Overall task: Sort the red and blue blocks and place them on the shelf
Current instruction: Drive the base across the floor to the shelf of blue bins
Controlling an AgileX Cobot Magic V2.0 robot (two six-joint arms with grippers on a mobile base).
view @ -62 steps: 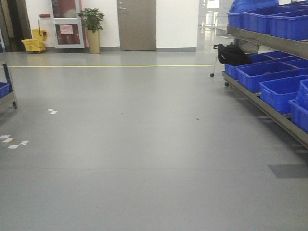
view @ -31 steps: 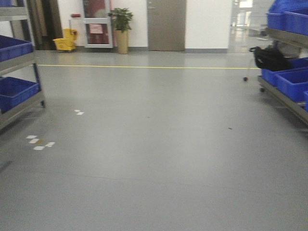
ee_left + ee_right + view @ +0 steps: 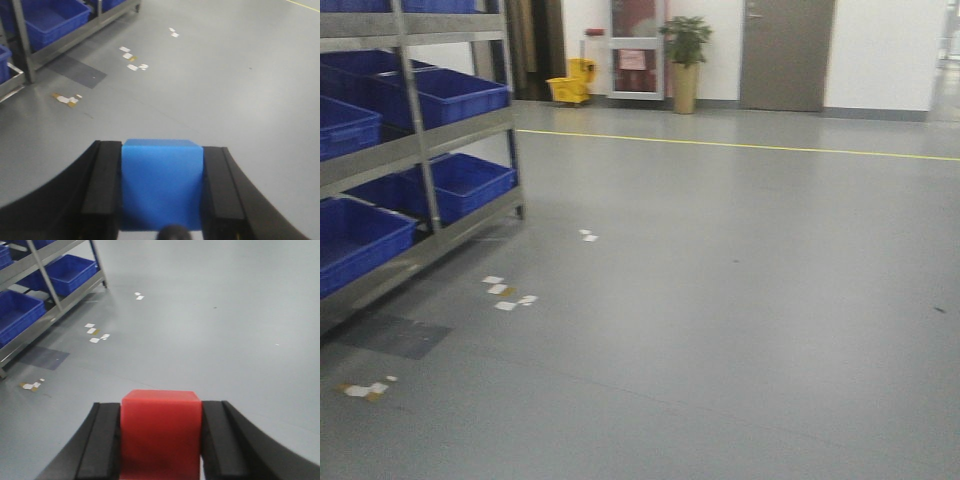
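My left gripper (image 3: pixel 162 147) is shut on the blue block (image 3: pixel 162 185), which fills the gap between both black fingers above the grey floor. In the right wrist view the red block (image 3: pixel 160 435) sits squeezed the same way in my right gripper (image 3: pixel 160 405). A steel shelf rack (image 3: pixel 415 120) stands at the left of the front view, its tiers loaded with dark-blue bins (image 3: pixel 460 95). The same rack shows at the upper left of the left wrist view (image 3: pixel 22 45) and of the right wrist view (image 3: pixel 37 265). Neither gripper appears in the front view.
White tape scraps (image 3: pixel 508 295) and a dark floor patch (image 3: pixel 395 335) lie beside the rack. A yellow line (image 3: pixel 740 146) crosses the grey floor. At the far wall are a yellow mop bucket (image 3: pixel 570 88), a potted plant (image 3: pixel 685 60) and a grey door (image 3: pixel 785 55).
The front view has swung left: the right-hand rack with bins and the black bag slid out of frame, and the left rack came in and now fills the left side.
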